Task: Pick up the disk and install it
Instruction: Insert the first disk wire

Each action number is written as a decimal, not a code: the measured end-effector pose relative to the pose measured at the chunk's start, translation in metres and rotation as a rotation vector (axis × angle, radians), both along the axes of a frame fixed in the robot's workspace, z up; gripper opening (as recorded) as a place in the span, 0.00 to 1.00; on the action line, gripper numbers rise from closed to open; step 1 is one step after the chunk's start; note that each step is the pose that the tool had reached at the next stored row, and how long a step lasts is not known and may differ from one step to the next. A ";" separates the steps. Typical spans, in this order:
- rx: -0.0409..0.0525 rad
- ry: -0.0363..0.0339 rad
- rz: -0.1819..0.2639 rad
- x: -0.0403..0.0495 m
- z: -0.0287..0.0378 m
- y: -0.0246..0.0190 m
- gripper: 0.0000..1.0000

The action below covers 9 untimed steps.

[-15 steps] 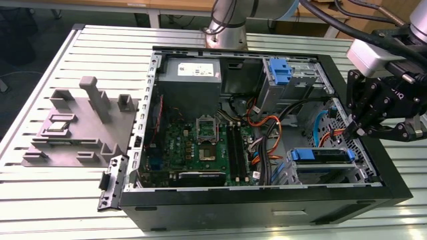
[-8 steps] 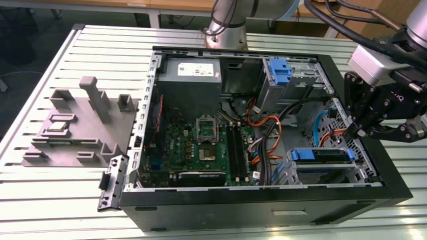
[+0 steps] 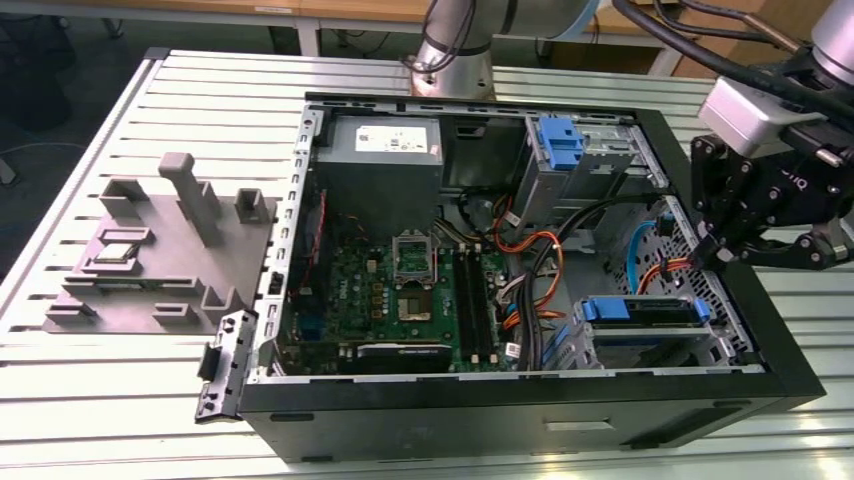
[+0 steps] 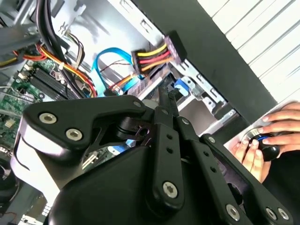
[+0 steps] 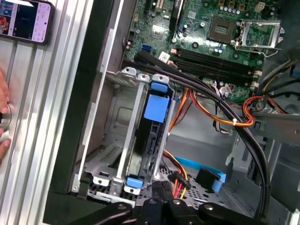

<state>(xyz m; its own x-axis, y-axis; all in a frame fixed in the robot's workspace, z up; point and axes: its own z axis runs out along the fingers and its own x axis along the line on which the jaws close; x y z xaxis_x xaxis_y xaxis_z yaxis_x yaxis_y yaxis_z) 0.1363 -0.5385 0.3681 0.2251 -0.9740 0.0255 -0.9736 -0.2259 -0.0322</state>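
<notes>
One gripper [image 3: 731,250] hangs over the open computer case [image 3: 534,385], at its side wall. Its fingers [image 4: 165,101] are pressed together and hold nothing. The disk [image 5: 154,129], in its blue bracket, already sits in the metal drive cage [image 5: 129,140] just beyond the fingertips, apart from them. To finish well, I think the closed tips must press only on the blue bracket, straight along the cage rails. The orange and black cables [image 5: 220,117] lie near and could catch. A person's hand [image 4: 272,138] rests outside the case.

slatted table [image 3: 120,400], computer case [image 3: 534,410], grey fixture [image 3: 160,250]
</notes>
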 end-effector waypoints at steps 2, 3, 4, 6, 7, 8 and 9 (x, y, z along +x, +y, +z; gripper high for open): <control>-0.0016 0.0000 0.000 0.0029 -0.0001 0.0035 0.10; -0.0022 0.0000 0.000 0.0042 -0.0001 0.0050 0.10; -0.0023 -0.0001 0.000 0.0055 -0.0002 0.0063 0.10; -0.0023 -0.0006 0.000 0.0081 -0.0004 0.0086 0.10; -0.0024 -0.0012 0.002 0.0086 -0.0006 0.0091 0.10; -0.0023 -0.0021 0.007 0.0087 -0.0007 0.0091 0.10; -0.0023 -0.0048 0.016 0.0087 -0.0010 0.0092 0.10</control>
<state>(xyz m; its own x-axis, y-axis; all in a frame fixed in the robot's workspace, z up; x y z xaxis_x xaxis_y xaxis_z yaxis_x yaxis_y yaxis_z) 0.1449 -0.5294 0.3671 0.2405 -0.9702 0.0289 -0.9697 -0.2415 -0.0364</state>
